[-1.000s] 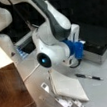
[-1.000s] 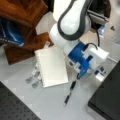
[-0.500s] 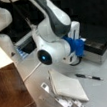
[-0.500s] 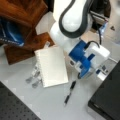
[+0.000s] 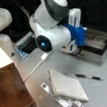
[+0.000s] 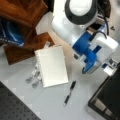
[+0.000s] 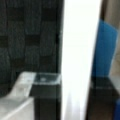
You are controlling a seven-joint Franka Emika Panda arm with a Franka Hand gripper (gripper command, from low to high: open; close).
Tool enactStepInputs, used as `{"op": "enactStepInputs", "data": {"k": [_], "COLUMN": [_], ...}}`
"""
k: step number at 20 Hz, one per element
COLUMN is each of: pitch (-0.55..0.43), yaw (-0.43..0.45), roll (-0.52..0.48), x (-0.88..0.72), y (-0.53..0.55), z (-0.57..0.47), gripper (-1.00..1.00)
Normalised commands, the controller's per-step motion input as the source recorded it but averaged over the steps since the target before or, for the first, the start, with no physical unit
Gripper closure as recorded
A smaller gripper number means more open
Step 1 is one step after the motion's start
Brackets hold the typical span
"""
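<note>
In both front views my gripper (image 5: 78,37) (image 6: 90,65), white with blue finger parts, hangs off the big white arm above the grey table. It sits beside the edge of a black tray (image 5: 101,54) (image 6: 106,103). A white pad (image 5: 67,86) (image 6: 51,65) lies flat on the table below the arm, and a black pen (image 5: 89,77) (image 6: 69,92) lies just beyond it. The gripper touches neither of them. The wrist view shows a bright white upright strip (image 7: 80,60), a blue part (image 7: 103,50) and dark woven material (image 7: 30,35); the strip shows between the fingers.
A brown wooden block (image 5: 11,94) (image 6: 23,15) stands at the table's side, with a blue book (image 6: 10,33) by it. Small metal pieces (image 6: 33,78) lie against the pad's edge. A white cable (image 5: 36,68) runs across the table. A dark perforated mat (image 6: 15,107) fills one corner.
</note>
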Motion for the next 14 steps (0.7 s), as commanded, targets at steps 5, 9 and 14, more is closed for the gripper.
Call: {"op": "enactStepInputs", "data": {"k": [5,9,14], "pitch": [0.014,0.062,0.075], "yaw": [-0.126,-0.161,-0.160], "roll": [-0.107,-0.174,-0.138], "x": [0.01,0.02,0.03], "y": [0.23,0.28,0.29], "z": [0.32,0.34,0.33], "gripper": [1.00,1.00,1.00]}}
